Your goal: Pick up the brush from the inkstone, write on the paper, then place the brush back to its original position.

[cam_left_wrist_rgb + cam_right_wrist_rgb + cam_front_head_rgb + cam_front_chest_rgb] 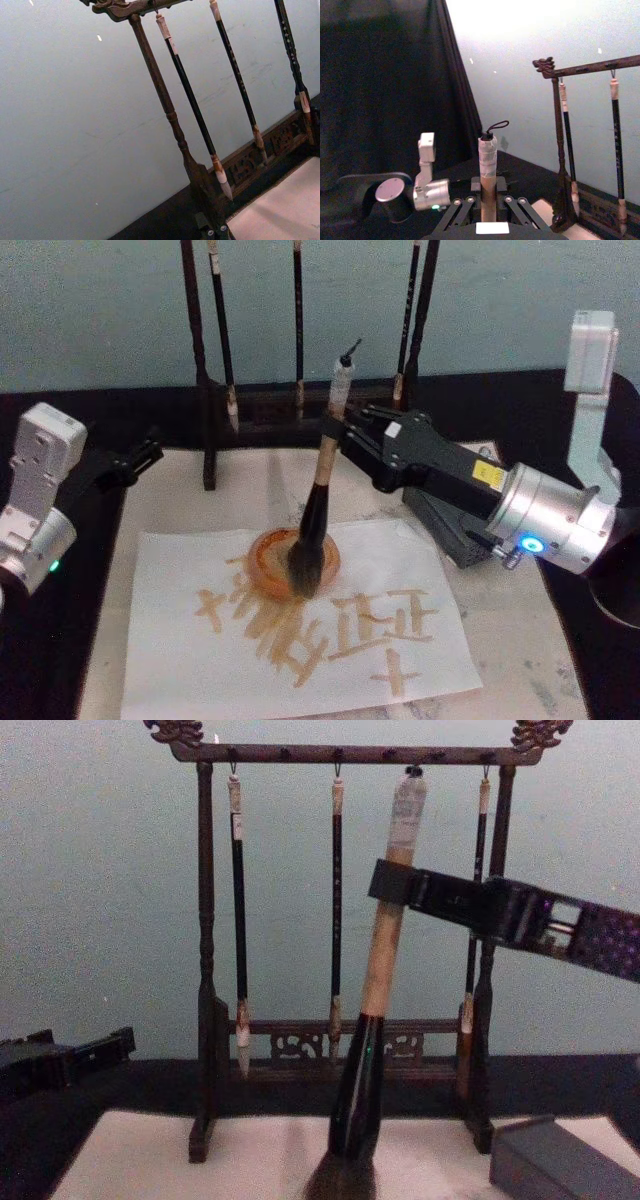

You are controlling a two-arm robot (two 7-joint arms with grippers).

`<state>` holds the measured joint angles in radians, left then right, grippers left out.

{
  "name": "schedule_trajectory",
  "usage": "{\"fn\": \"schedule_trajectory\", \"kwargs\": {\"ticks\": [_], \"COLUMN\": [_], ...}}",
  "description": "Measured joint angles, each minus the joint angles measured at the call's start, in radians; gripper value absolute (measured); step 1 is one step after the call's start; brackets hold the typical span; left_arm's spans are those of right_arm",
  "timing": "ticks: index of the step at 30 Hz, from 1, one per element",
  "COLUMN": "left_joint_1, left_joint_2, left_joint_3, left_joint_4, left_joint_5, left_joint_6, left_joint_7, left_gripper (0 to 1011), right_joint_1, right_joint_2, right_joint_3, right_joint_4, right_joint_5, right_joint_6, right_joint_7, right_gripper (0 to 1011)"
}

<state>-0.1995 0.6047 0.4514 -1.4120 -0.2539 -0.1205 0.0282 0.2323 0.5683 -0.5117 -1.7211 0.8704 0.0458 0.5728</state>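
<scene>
Right of the paper [300,640], the black right end effector [335,428] bears a yellow label [487,474]; its silver cylindrical wrist [550,515] has a blue ring light [527,543]. Left of it, the black left end effector [150,452] joins a silver-white wrist glowing green.

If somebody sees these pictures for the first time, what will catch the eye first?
First the brush, thick and nearly upright, gripped on its shaft by the right gripper, its bristles pressing on a round brown dish on the paper. Next, the brown strokes written across that sheet. Behind stands the dark rack with three thin brushes hanging; the left gripper is parked off to the left.
</scene>
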Motion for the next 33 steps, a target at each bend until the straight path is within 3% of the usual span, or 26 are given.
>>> {"fn": "schedule_trajectory", "kwargs": {"ticks": [15,33], "left_joint_1": [0.000,0.000], "left_joint_2": [0.000,0.000], "left_joint_3": [0.000,0.000], "left_joint_4": [0.000,0.000], "left_joint_5": [0.000,0.000], "left_joint_6": [0.000,0.000], "left_joint_7": [0.000,0.000], "left_gripper": [1002,1002], "right_joint_1": [0.044,0.068], "right_joint_2": [-0.091,-0.153], "right_joint_3": [-0.007,0.010], "right_joint_4": [0.139,0.238], "right_joint_5": [0.029,0.030], "right_joint_6": [-0.029,-0.063], "right_joint_7": [-0.011,-0.010], "right_gripper": [182,182]}}
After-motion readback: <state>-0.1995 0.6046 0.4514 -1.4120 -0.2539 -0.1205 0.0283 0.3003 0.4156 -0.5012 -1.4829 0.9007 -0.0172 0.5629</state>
